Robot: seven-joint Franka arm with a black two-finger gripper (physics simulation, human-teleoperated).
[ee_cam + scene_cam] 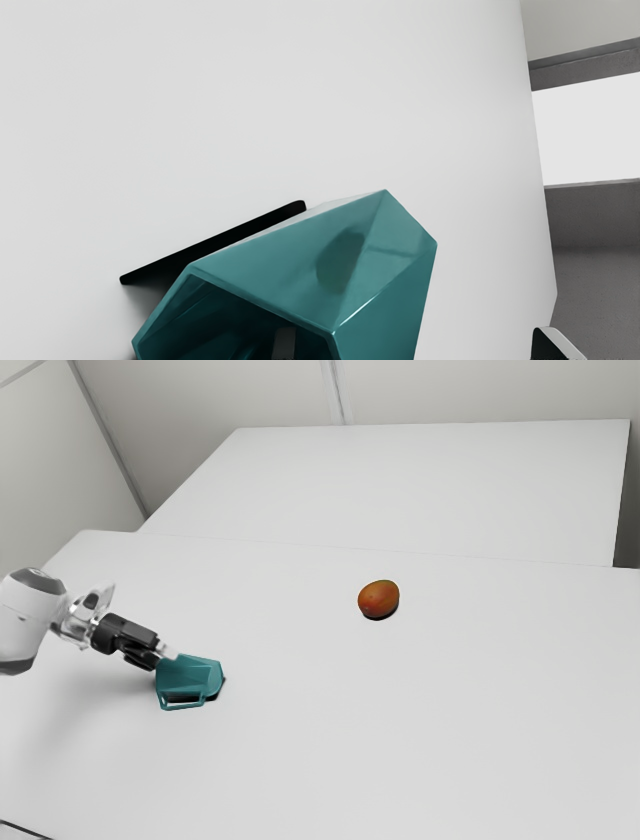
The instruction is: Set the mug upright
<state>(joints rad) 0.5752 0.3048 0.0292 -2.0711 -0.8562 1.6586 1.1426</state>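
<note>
the teal, glossy, faceted mug point(188, 676) is lying on its side, lower left of the exterior view, its righting remaining undone; the black two-finger gripper point(168, 654) is standing open, one finger overlapping the mug's mouth.

A reddish-orange fruit point(378, 598) lies on the white tabletop point(450, 740), toward its far side. Beyond, a second white surface point(420, 480) stretches before a pale wall point(200, 390). A thin dark strip point(25, 829) crosses the near corner at the exterior view's left.
</note>
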